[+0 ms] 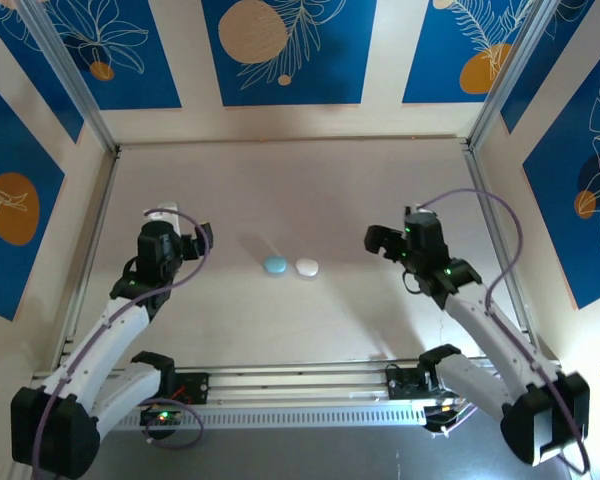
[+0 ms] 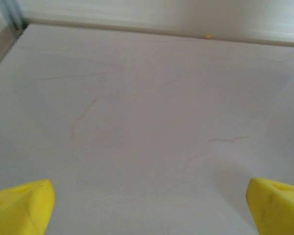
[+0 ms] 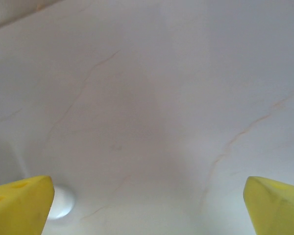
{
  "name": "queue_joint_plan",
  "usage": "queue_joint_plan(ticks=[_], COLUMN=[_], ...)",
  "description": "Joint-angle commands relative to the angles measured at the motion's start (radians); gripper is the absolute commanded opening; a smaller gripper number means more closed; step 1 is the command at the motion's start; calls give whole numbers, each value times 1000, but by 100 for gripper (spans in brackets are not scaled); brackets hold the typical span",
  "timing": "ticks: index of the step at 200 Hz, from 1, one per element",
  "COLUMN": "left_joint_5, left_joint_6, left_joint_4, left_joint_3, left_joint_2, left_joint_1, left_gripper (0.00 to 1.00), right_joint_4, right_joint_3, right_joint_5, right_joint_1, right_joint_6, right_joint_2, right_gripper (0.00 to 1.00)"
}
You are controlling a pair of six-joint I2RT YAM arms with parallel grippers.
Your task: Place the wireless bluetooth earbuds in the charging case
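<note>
Tabletop (image 1: 280, 190): a pale, faintly veined surface is seen, closed in at the far, left and right edges by walls (image 1: 290, 50) of blue panels printed with leaves and orange discs.
Pale blue charging case (image 1: 275, 265): an oval shell is laid flat at about the middle of the tabletop, a little nearer the near edge than the far edge.
White charging case (image 1: 307, 267): an oval of like size is laid flat just beside the blue one, on its right. Whether the two are touching cannot be told.
Lids: both cases are seen from above as smooth closed ovals, and no seam can be made out.
Left end effector (image 1: 202, 238): it is held over the left half of the tabletop, pointed toward the middle and well apart from the pale blue charging case. Its jaws are spread wide, and in the left wrist view only bare tabletop is seen between the yellow fingertips (image 2: 22, 205).
Right end effector (image 1: 377, 240): it is held over the right half of the tabletop, pointed toward the middle and apart from the white charging case. Its jaws are spread wide and nothing is gripped.
Right wrist view: the yellow fingers (image 3: 277, 205) are seen at the two lower corners with bare tabletop between them. A white rounded shape (image 3: 63, 203) is seen just beside the finger on the left and partly hidden by it. What it is cannot be told.
</note>
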Motion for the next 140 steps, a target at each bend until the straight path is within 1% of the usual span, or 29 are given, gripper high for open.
queue_joint_plan(ticks=[1,17,39,61,81,100,107,122,140], left_joint_5=[32,13,90,123,145,126,135,134,125], left_joint_6=[127,149,191,219,238,232,232,233,239], left_joint_4=[140,216,342,526,676,758,743,786,863], left_joint_3=[-64,-111,-175,-252,-286,-268,-245,-231,-232], left_joint_2=[36,59,109,160,243,349,370,410,453], left_joint_1=[51,83,139,153,155,155,155,156,156], left_gripper=[100,100,100,100,100,100,100,100,100], right_joint_4=[222,333,428,573,689,834,879,912,1004], right_joint_3=[-146,-241,-313,-387,-430,-461,-463,-439,-423], right_joint_5=[-44,-64,-46,-66,-106,-105,-101,-119,-133], right_joint_1=[-109,-172,-233,-314,-378,-393,-394,-394,-384], right_joint_6=[-107,-157,-198,-224,-203,-207,-215,-217,-246], right_joint_2=[-102,-143,-139,-99,-45,35,73,143,232], right_gripper=[99,99,99,99,99,99,99,99,99])
